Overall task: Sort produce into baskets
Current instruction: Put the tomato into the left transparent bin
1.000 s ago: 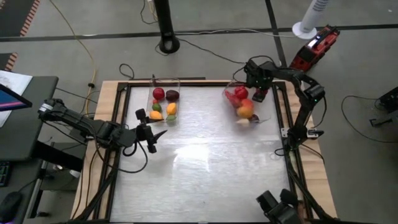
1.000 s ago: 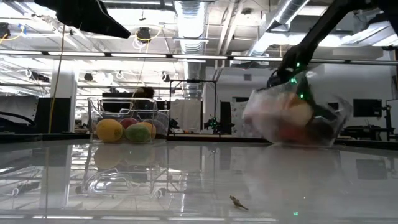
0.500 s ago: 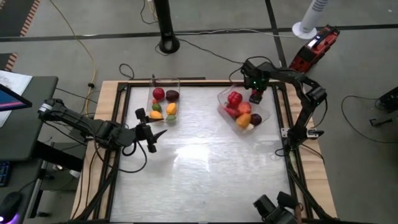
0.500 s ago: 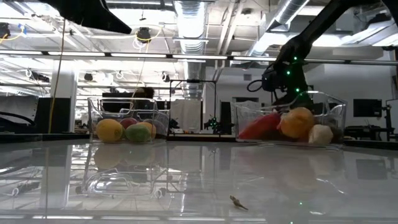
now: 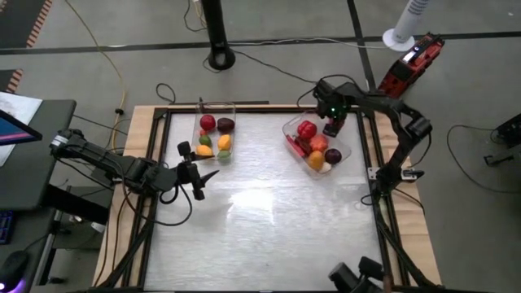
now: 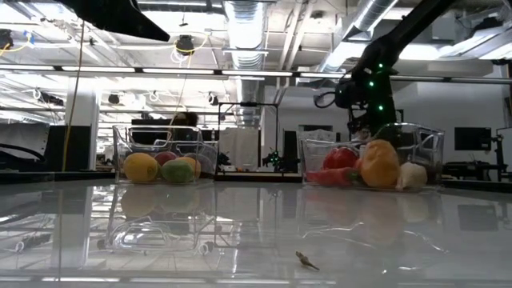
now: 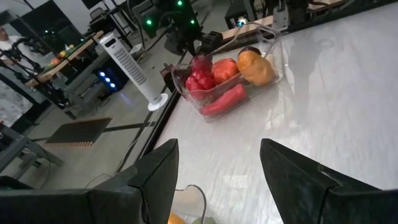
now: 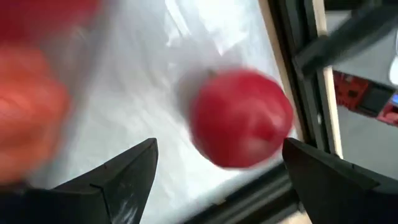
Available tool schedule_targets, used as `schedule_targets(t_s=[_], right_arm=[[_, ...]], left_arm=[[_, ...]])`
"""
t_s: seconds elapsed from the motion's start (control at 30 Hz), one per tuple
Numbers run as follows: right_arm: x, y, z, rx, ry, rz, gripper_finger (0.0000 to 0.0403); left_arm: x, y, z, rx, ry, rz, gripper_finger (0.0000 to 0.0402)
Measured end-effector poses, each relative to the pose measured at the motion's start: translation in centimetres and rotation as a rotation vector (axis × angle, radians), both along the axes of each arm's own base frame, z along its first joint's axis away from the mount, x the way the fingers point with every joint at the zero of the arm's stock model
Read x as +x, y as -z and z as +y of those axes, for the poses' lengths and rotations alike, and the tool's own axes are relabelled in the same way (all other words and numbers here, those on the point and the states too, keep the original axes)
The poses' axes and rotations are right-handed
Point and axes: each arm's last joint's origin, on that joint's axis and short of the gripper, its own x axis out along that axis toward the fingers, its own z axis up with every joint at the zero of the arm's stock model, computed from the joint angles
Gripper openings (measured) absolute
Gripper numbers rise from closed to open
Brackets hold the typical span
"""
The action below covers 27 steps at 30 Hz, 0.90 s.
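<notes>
Two clear bins stand on the white table. The left bin [image 5: 216, 107] [image 6: 120, 152] holds several pieces of produce: red, dark purple, yellow, orange and green. The right bin [image 5: 288, 130] [image 6: 432, 146] [image 7: 274, 45] holds red, orange and white pieces and a long red chili [image 7: 225, 99]. My right gripper [image 5: 332, 124] [image 6: 366, 120] [image 8: 217, 168] is open above that bin's far right corner. A red round piece [image 8: 241, 118] shows between its fingers by the table's rail. My left gripper [image 5: 207, 172] [image 7: 217, 168] is open and empty, near the left bin.
Dark rails [image 5: 383, 155] frame the table. A red-and-black device [image 5: 411, 61], a white fan base [image 5: 401, 37] and a black pole foot [image 5: 221, 58] stand on the floor beyond the far edge. A small scrap [image 6: 304, 260] lies on the table toward its near edge.
The right bin, tipped and raised off the table a second ago, has come down flat, and its produce has settled inside it. It has then shifted slightly toward the table's left. My right gripper has moved a little the same way.
</notes>
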Motion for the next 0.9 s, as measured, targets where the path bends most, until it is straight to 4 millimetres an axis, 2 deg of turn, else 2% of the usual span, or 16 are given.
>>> schedule_targets(t_s=[0.3,0.43,0.53,0.67,0.9], right_arm=[[3.1,-0.3,2.9,0.055,-0.103,-0.088,0.037],[3.8,-0.3,2.9,0.005,-0.118,-0.113,0.037],[3.3,-0.4,1.6,-0.06,-0.041,-0.142,0.037],[1.5,-0.5,-0.3,-0.108,0.072,-0.142,0.037],[-1.0,-0.1,-2.5,-0.121,0.18,-0.135,0.037]], left_arm=[[0.0,0.0,0.0,-0.005,0.0,-0.005,0.0214],[0.0,0.0,0.0,-0.009,-0.002,-0.007,0.0214],[0.0,0.0,0.0,-0.014,-0.003,-0.01,0.0214],[0.0,0.0,0.0,-0.024,0.009,-0.01,0.0214],[0.0,0.0,-0.1,-0.025,0.013,-0.008,0.0214]])
